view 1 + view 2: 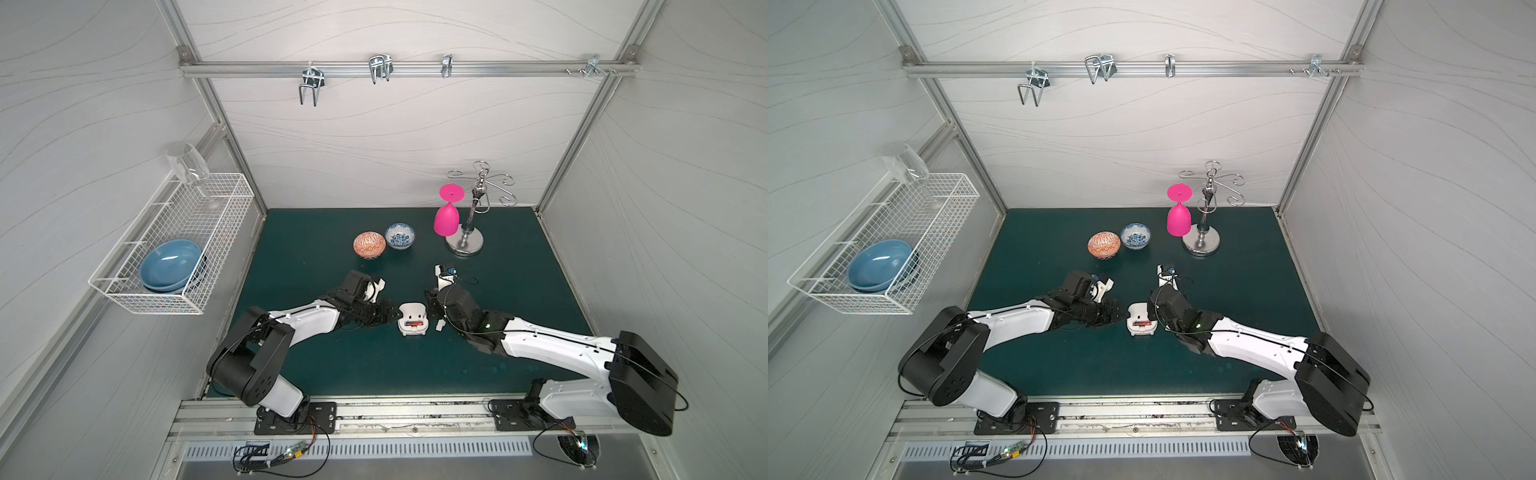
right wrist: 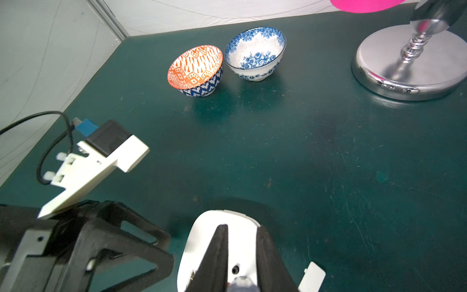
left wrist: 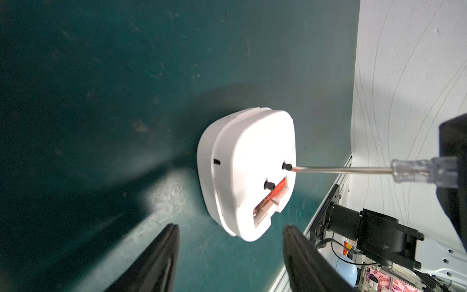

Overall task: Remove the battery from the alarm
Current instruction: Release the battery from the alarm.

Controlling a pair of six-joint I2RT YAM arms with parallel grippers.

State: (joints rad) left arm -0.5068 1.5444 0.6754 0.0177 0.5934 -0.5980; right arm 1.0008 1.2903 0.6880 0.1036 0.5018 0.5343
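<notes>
**Battery [image 3: 278,189] sits in the alarm's [image 1: 412,319] open recess**

The alarm lies back-up near the middle of the green mat [image 1: 395,365], with bare mat toward the front edge; the left gripper [image 3: 230,227] is spread wide and empty, just beside the alarm's left edge; the right gripper [image 2: 241,228] is clamped on a screwdriver [image 3: 341,170], tip at the recess rim; the cover [image 1: 439,325] lies just right of the alarm.

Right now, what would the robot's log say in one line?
alarm: face down, cover off | battery: in its slot | right gripper: shut on screwdriver, tip at slot's edge | left gripper: open, beside alarm
</notes>
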